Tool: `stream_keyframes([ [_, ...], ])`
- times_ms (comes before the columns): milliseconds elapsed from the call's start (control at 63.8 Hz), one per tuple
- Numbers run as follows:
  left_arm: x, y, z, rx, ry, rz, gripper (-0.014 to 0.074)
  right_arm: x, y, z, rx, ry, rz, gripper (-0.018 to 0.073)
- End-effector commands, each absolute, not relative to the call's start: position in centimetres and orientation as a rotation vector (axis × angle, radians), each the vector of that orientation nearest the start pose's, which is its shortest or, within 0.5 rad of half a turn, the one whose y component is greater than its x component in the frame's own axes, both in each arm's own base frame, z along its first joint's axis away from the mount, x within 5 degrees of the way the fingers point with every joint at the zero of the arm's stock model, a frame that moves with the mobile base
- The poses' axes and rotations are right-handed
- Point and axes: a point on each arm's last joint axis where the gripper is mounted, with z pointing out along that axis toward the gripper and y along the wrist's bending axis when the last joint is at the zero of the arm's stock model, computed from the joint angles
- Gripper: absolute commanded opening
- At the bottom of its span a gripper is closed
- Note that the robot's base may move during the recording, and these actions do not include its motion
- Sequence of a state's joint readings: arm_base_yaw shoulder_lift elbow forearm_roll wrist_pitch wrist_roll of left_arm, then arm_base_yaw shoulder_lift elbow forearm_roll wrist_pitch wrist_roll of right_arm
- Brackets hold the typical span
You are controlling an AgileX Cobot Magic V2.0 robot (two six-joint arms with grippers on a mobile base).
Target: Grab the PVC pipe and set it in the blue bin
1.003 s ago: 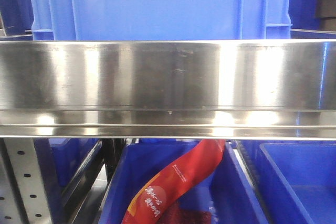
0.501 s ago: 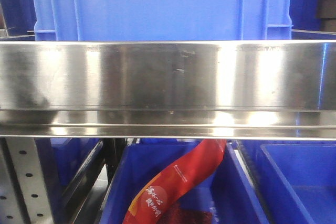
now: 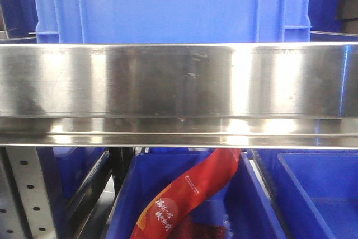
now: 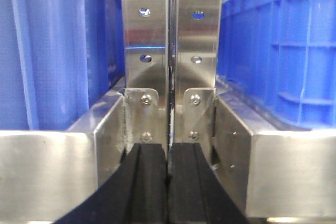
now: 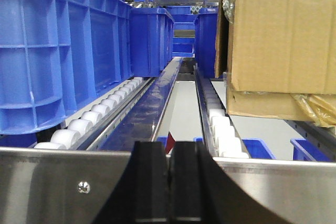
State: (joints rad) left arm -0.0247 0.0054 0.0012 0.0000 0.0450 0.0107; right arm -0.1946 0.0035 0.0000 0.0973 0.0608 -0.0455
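Observation:
The PVC pipe is out of view in every frame. Blue bins show in all views, and I cannot tell which one is the task's blue bin. A big one [image 3: 168, 4] stands on the steel shelf and another [image 3: 240, 205] sits below with a red packet in it. My left gripper [image 4: 168, 149] is shut with nothing between its black fingers, facing a steel upright between two bins. My right gripper [image 5: 170, 150] is also shut and empty, level with a steel rail at the front of a roller shelf.
A wide steel shelf beam [image 3: 179, 93] fills the middle of the front view. A red packet [image 3: 190, 194] leans in the lower bin. On the roller shelf, white rollers [image 5: 84, 124] carry a blue crate [image 5: 52, 51] at left and a cardboard box [image 5: 283, 40] at right.
The front view has shifted by a few pixels; nothing else has visibly moved.

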Motion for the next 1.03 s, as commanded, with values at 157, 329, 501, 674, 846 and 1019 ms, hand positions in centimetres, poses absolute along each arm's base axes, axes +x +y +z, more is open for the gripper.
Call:
stream_keyframes([
  [157,5.64,-0.12,21.00,0.005,1.519,-0.029,-0.0111,5.53,-1.08,20.93,0.182,1.517,-0.121,-0.0168],
  [329,5.64,-0.12,21.00,0.005,1.519,-0.029,-0.0111,5.53,-1.08,20.93,0.182,1.517,-0.121,-0.0168],
  [501,5.64,-0.12,21.00,0.005,1.519,-0.029,-0.0111,5.53,-1.08,20.93,0.182,1.517,-0.121,-0.0168],
  [674,5.64,-0.12,21.00,0.005,1.519,-0.029,-0.0111,5.53,-1.08,20.93,0.182,1.517,-0.121,-0.0168],
  [846,5.64,-0.12,21.00,0.005,1.519,-0.029,-0.0111,5.53,-1.08,20.93,0.182,1.517,-0.121,-0.0168],
  [1019,5.64,-0.12,21.00,0.005,1.519,-0.029,-0.0111,5.53,-1.08,20.93,0.182,1.517,-0.121,-0.0168],
])
